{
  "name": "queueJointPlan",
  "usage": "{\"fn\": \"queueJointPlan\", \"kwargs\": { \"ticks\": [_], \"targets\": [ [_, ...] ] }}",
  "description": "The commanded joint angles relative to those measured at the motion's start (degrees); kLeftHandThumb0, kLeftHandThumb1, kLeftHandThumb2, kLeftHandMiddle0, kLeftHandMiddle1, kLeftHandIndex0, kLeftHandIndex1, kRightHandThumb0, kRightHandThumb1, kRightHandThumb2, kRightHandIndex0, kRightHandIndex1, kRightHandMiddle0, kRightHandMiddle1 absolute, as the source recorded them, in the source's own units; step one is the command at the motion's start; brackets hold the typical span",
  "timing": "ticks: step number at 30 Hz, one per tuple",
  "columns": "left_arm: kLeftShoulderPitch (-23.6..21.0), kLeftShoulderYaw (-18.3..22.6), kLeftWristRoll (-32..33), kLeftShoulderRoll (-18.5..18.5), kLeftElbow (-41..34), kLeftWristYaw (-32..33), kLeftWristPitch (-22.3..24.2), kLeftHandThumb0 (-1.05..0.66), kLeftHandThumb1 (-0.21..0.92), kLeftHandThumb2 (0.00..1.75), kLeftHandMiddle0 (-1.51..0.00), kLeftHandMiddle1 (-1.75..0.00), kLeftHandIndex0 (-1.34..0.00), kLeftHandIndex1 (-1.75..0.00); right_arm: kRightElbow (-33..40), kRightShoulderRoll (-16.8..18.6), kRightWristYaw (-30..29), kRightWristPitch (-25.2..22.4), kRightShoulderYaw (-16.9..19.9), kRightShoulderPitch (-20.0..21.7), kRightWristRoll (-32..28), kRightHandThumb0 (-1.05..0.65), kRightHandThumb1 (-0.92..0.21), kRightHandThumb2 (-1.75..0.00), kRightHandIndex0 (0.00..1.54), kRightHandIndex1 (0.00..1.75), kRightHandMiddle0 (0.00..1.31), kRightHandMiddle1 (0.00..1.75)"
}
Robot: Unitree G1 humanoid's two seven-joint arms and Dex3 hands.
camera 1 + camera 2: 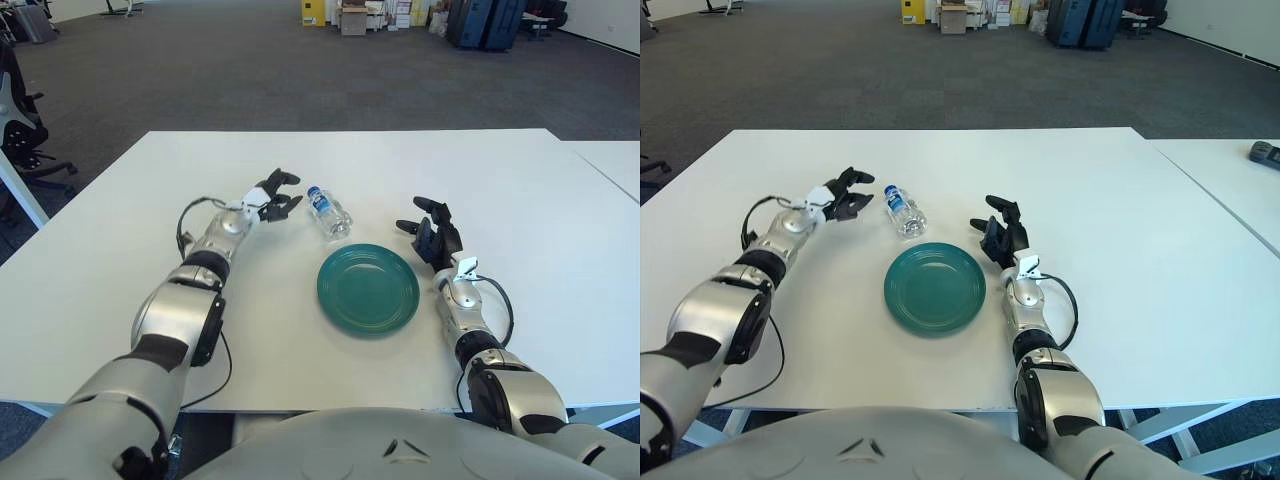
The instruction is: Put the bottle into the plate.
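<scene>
One small clear bottle (329, 212) lies on its side on the white bench (520, 230), a little above the centre of the frame. It has a blue cap at its upper left end and a blue and white label around its middle; the writing on the label is too small to read. One round green plate (368, 288) sits just below and right of the bottle, close to it but with a narrow strip of bench between them. Nothing is on the plate.

Two robot hands are in view. The left robot hand (276, 196) is at the left of the bottle, near its cap end, with its dark fingers spread apart and not touching the bottle. The right robot hand (432, 232) is at the right of the plate's upper edge, fingers also spread and holding nothing.

Both silver arms run down to the bottom of the frame, where the robot's grey body is cut off. Grey carpet fills the top, with boxes and dark cases (483, 22) at the far edge, partly cut off.
</scene>
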State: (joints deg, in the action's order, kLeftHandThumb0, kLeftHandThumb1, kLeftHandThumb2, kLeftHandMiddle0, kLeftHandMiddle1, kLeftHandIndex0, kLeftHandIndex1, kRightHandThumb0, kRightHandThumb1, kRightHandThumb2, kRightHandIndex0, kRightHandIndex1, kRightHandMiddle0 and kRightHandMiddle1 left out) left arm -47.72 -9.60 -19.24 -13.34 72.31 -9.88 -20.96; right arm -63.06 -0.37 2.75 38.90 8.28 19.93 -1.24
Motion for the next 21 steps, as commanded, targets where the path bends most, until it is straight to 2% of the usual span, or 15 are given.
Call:
{"fn": "queueJointPlan", "kwargs": {
  "ticks": [1, 6, 9, 14, 21],
  "targets": [
    [-2.9, -3.8, -4.3, -0.7, -1.0, 3.1, 0.2, -0.76, 0.92, 0.82, -0.31, -0.24, 0.0, -0.83, -4.2, 1.5, -0.1, -2.0, 0.0, -6.6, -0.1, -0.75, -0.92, -0.91, 0.52, 0.68, 0.0, 1.0],
    [-3.8, -8.7, -9.7, -0.8, -1.1, 9.0, -1.6, -0.82, 0.92, 0.89, -0.28, -0.18, 0.0, -0.72, -4.1, 1.5, -0.2, -2.1, 0.0, -6.7, -0.2, -0.75, -0.92, -0.9, 0.53, 0.69, 0.0, 0.99],
    [-3.7, -14.3, -16.3, -0.4, -1.0, 18.4, -3.3, -0.85, 0.92, 0.92, -0.27, -0.15, 0.0, -0.69, -3.9, 1.5, -0.2, -2.0, 0.0, -6.9, -0.2, -0.75, -0.92, -0.9, 0.54, 0.7, 0.0, 0.99],
    [-4.1, -19.0, -21.4, 0.4, 0.8, 26.4, -4.5, -0.87, 0.92, 0.97, -0.27, -0.13, 0.0, -0.69, -3.8, 1.5, 0.0, -1.6, 0.1, -7.1, -0.3, -0.74, -0.92, -0.91, 0.54, 0.71, 0.0, 0.99],
    [-4.5, -28.5, -31.6, 0.7, 3.1, 41.4, -5.5, -0.9, 0.92, 1.04, -0.29, -0.1, 0.0, -0.67, -3.3, 1.7, -0.1, -0.8, 0.3, -7.6, -0.6, -0.72, -0.92, -0.89, 0.55, 0.73, 0.0, 0.98]
  ]
}}
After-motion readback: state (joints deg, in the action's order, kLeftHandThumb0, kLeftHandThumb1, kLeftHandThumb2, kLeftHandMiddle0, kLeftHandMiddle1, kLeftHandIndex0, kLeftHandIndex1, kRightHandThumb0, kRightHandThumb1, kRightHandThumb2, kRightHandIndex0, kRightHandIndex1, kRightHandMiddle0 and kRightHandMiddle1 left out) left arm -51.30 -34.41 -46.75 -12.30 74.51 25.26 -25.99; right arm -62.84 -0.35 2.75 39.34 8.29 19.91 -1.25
